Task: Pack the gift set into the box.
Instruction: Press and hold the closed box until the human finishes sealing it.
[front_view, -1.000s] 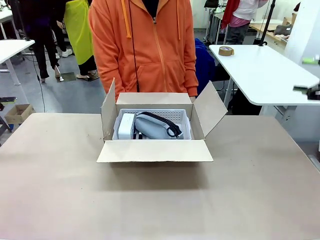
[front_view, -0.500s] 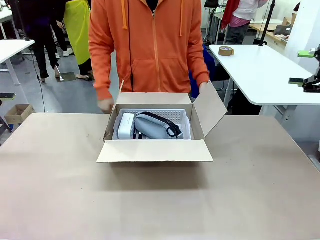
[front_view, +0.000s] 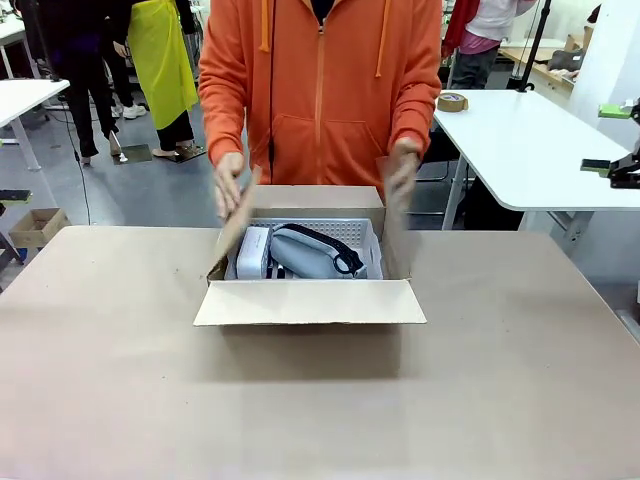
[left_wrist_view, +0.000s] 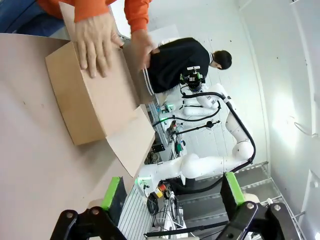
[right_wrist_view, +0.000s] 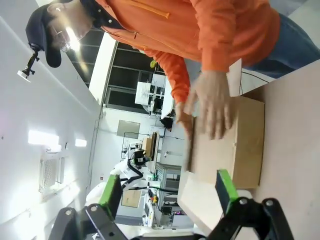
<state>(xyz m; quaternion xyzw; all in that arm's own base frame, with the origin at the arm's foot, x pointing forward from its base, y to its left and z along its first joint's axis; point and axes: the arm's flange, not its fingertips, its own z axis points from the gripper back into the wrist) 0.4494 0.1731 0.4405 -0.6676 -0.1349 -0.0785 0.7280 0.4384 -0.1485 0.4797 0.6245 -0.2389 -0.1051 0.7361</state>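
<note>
Left fingers (left_wrist_view: 112, 194) are spread wide and hold nothing. The right fingers (right_wrist_view: 224, 186) are spread wide too, with nothing in them. A person (front_view: 320, 80) in an orange hoodie stands at the far side of the counter (front_view: 320, 410). One hand (front_view: 229, 180) is on the left flap (front_view: 237, 222), which leans in over the basket's left edge. The other hand (front_view: 402, 178) is on the right flap (front_view: 397, 238). A roll of tape (front_view: 452, 101) sits on a white table (front_view: 520, 150) far right.

The box (front_view: 310, 302) sits in the middle of the counter, its near flap lying flat. The basket (front_view: 352, 232) is inside it. It is white with little holes and holds a white bottle (front_view: 254, 252) on the left and a grey thing (front_view: 305, 258) with a black strap. Its long side runs left to right, like the box's.
</note>
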